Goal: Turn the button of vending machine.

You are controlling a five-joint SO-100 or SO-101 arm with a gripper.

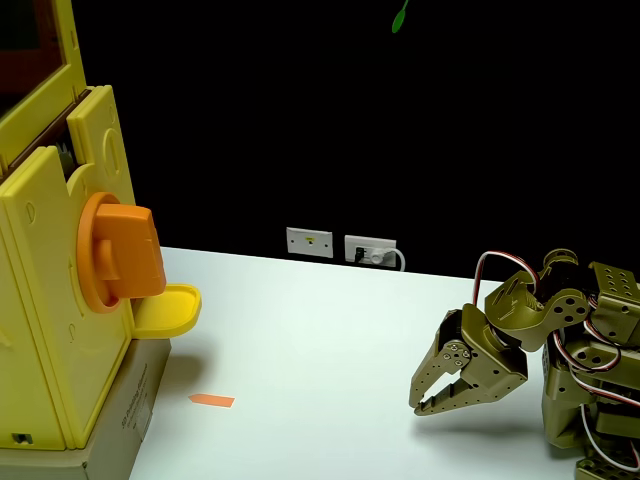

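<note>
The yellow vending machine was parked up close at the left, its orange button sticking out above the tray. Across the white counter, the jaws were seen barely parted, holding nothing, well apart from the button.

Fixed view. The arm is built from olive-green, satin metal segments with blocky, rounded housings. Round pivot caps and small dark screw holes mark the joints. Thin cable bundles of red, white and dark wires loop over the upper segments and down the right side of the base. The gripper matches the arm in colour; its two fingers taper to points, the lower one ridged along its inner edge, with a pale round screw head near the hinge.
</note>
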